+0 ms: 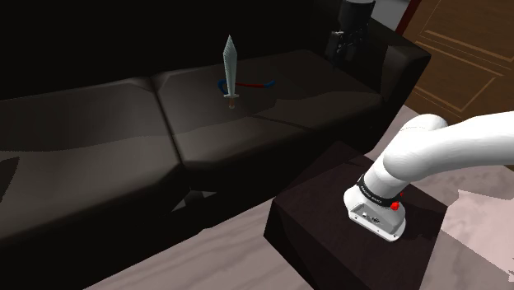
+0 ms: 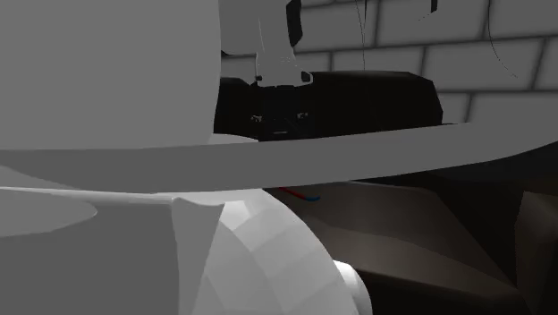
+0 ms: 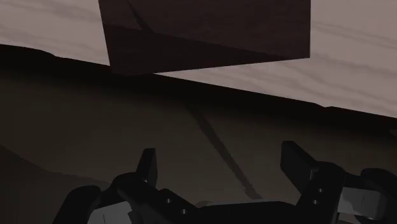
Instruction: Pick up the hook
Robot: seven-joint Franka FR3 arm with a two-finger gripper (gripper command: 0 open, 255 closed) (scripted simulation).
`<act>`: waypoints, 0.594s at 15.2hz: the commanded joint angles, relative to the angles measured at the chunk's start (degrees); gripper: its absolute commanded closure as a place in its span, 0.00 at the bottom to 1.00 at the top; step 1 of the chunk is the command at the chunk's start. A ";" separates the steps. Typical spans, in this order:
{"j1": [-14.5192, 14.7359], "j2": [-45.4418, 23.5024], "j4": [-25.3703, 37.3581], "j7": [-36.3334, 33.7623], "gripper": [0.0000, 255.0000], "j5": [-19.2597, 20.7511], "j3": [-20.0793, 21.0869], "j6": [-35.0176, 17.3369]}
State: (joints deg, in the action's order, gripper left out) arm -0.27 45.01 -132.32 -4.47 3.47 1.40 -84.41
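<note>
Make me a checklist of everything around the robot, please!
Surface: dark sofa, its seat cushions carrying the things.
Job's things: red-and-blue hook lying on a seat cushion at the sword's base, not held.
Clutter: grey sword standing point-up on the same cushion.
Grippers: black gripper open, nothing between its fingers, apart from the hook.
Cables: nothing seen.
Surroundings: wooden door, pale floor, dark box stand.

The sofa (image 1: pixel 247 115) is near-black, the sword (image 1: pixel 230 62) grey, the hook (image 1: pixel 265 83) red and blue. White arm (image 1: pixel 461 148), black hand (image 3: pixel 219 153), pale wood-grained floor (image 1: pixel 478 239), grey brick-patterned wall (image 2: pixel 465 63), brown door (image 1: pixel 465 58) far right.
</note>
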 commanded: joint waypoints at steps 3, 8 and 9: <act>0.73 -3.05 0.22 4.97 0.00 1.62 -2.21 -2.77; 2.65 -11.96 2.39 17.03 0.00 4.54 -7.17 -9.45; 3.05 -13.92 3.09 19.40 0.00 4.91 -8.05 -10.72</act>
State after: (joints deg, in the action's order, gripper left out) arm 2.45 32.73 -129.85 12.08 7.80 -5.57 -94.04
